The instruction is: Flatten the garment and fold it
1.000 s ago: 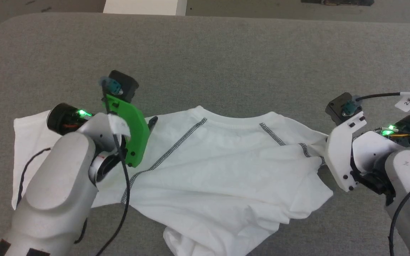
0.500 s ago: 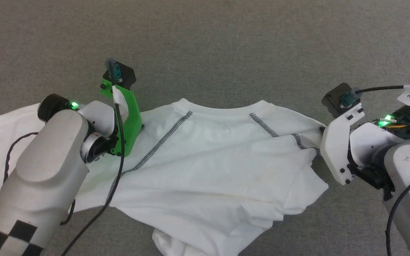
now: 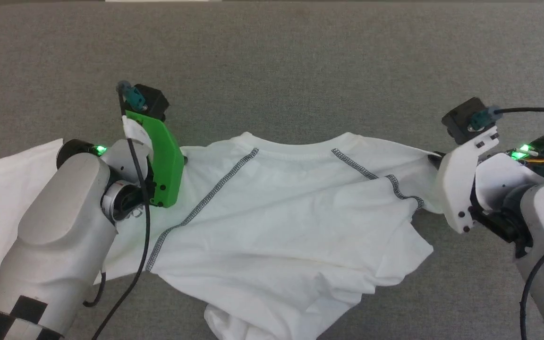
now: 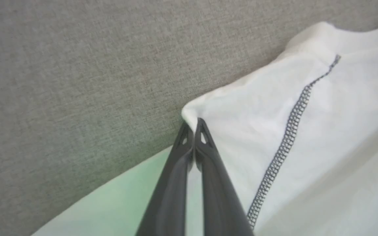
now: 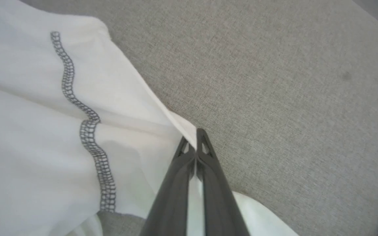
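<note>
The white garment (image 3: 291,226) lies rumpled on the grey cloth surface, neckline toward the far side, with dark zigzag seams (image 3: 206,208) running down from the collar. My left gripper (image 3: 184,160), under its green mount, is shut on the garment's left shoulder edge. The left wrist view shows the left gripper (image 4: 194,124) pinching a fold of white fabric (image 4: 274,108). My right gripper (image 3: 435,158) is shut on the right shoulder edge, which is pulled taut. In the right wrist view the right gripper (image 5: 194,141) clamps the garment's edge (image 5: 126,108).
The grey cloth surface (image 3: 300,71) stretches far beyond the garment. A sleeve (image 3: 12,189) spreads out to the left beneath my left forearm. The hem is bunched near the bottom edge (image 3: 253,321). Black cables hang from both wrists.
My left gripper has closed on the garment's left shoulder edge. The right gripper has drawn its shoulder edge outward and tighter. The head camera has tilted, shifting the picture.
</note>
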`<state>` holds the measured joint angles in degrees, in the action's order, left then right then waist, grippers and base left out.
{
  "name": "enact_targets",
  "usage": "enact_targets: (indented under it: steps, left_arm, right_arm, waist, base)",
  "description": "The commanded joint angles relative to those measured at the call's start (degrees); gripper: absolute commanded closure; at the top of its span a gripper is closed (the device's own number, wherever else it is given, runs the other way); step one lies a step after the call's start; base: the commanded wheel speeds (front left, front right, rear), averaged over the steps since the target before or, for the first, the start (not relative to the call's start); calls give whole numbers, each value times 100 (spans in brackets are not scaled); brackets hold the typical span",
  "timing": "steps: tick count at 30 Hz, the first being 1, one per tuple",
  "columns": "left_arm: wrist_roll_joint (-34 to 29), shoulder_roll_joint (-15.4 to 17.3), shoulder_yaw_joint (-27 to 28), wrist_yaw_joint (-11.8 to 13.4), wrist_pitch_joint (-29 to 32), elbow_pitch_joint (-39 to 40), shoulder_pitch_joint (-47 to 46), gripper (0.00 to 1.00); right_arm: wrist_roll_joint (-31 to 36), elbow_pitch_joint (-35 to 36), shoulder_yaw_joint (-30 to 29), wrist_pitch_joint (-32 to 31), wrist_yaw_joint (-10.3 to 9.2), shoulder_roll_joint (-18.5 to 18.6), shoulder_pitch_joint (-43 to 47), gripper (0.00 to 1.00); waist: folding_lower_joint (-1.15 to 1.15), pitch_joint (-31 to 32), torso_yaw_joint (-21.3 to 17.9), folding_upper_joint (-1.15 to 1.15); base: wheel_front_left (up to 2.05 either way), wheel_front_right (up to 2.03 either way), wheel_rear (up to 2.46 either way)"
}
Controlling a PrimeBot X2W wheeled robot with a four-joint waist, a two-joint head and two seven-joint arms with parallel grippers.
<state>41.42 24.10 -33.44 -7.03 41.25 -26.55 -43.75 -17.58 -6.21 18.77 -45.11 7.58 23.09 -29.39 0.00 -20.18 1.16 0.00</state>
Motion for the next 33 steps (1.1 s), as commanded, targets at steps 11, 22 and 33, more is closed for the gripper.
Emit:
enact_targets:
  steps: [11, 22, 33]
  left_arm:
    - [-220, 220, 570, 33, -1241, 328, -948, 100]
    - [-709, 376, 1017, 516, -1976, 337, -2307, 100]
    - [-1359, 432, 1138, 1151, -2368, 38, -3660, 100]
  right_arm:
    - [-938, -138, -964, 73, -9, -365, -1086, 100]
    - [-994, -566, -1815, 34, -9, -930, -2943, 100]
    - [-200, -1510, -2692, 444, -9, -1751, -4794, 100]
  waist:
    - [0, 876, 48, 0]
    - [0, 920, -56, 0]
    - [0, 40, -240, 0]
  base:
    - [0, 0, 0]
    - [0, 0, 0]
    - [0, 0, 0]
